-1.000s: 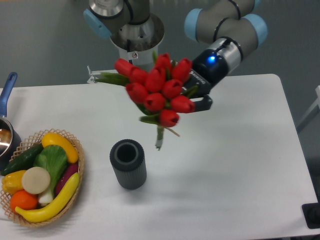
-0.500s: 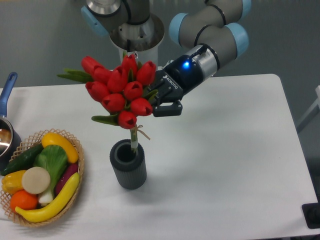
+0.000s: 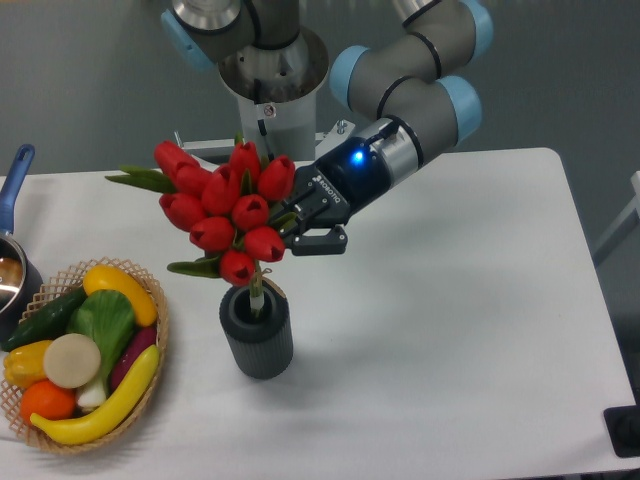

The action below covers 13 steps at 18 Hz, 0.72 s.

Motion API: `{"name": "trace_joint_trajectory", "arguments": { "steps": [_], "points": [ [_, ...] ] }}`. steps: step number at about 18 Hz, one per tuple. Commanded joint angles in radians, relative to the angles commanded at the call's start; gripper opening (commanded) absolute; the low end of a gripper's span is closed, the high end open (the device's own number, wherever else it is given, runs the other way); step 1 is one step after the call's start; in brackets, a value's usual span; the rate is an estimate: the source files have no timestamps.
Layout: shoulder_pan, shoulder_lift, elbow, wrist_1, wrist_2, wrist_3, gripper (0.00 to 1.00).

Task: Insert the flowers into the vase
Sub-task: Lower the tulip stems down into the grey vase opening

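White table [image 3: 450,300]: fingers [image 3: 322,241] grip flowers [image 3: 222,205], stems inside vase [image 3: 257,330].

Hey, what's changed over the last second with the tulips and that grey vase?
The gripper, shut on the tulip bunch, carried it left and down: the stems went from hanging in the air right of the dark grey vase to dipping into its mouth. Nothing was let go. The vase, the wicker basket of vegetables and the pan stayed put.

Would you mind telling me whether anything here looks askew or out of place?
Only the bunch of red tulips: it leans left, stems just inside the ribbed dark grey vase, heads well above the rim, with the gripper at it. Nothing spilled.
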Motion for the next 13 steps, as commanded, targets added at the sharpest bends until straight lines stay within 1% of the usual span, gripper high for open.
{"name": "trace_joint_trajectory", "arguments": {
  "steps": [2,5,13],
  "points": [
    [0.000,0.006,-0.012,0.000,0.000,0.000,0.21],
    [-0.002,-0.001,-0.025,0.000,0.002,0.008,0.21],
    [-0.006,-0.057,-0.029,0.005,0.006,0.060,0.22]
  ]
}}
